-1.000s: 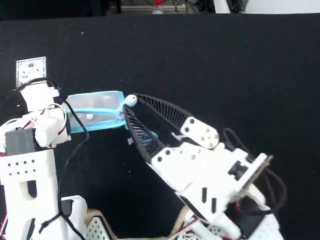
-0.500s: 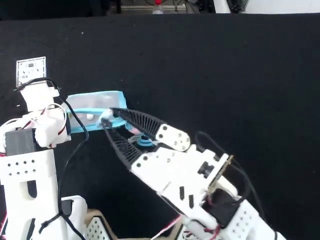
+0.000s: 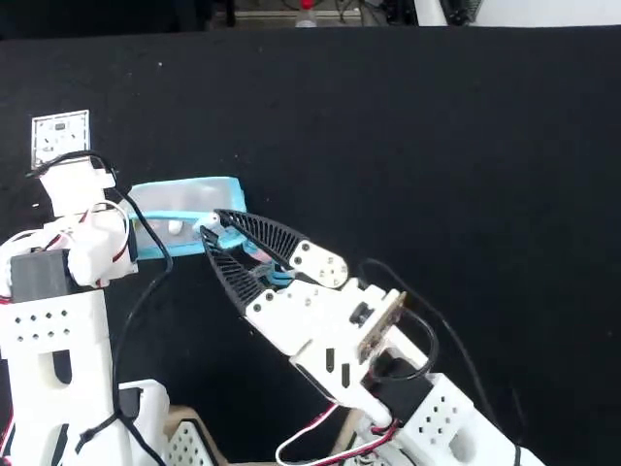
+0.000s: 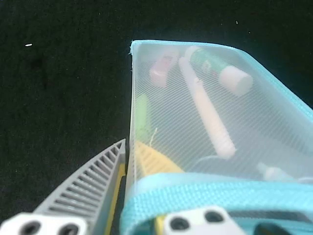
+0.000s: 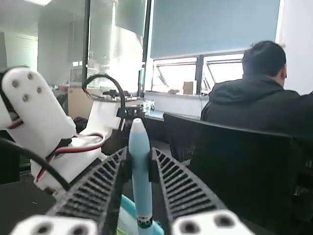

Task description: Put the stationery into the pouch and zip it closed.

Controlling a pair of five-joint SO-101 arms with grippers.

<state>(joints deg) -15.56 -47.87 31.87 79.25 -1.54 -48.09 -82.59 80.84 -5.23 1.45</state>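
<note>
A translucent pouch (image 3: 184,199) with light-blue trim lies at the table's left, holding several items, among them a white pen (image 4: 208,117), a pink eraser (image 4: 160,72) and a capped tube (image 4: 220,68). My left gripper (image 4: 129,196) is shut on the pouch's (image 4: 195,147) trimmed edge, under the left arm (image 3: 87,238). My right gripper (image 3: 209,233) comes in from the lower right, its tips at the pouch's near edge. It is shut on a light-blue pen (image 5: 139,181) that pokes out past the fingertips (image 5: 122,155). Part of the blue pen (image 3: 278,276) shows between the black fingers.
The black table (image 3: 437,146) stretches open to the right and back. A small white circuit board sits on the left arm's wrist. Both arm bases crowd the front edge, with cables (image 3: 146,252) looping near the pouch.
The right arm has swung left and down with the blue pen, bringing its tips from the pouch's right end to its near edge. The left arm has kept still.
</note>
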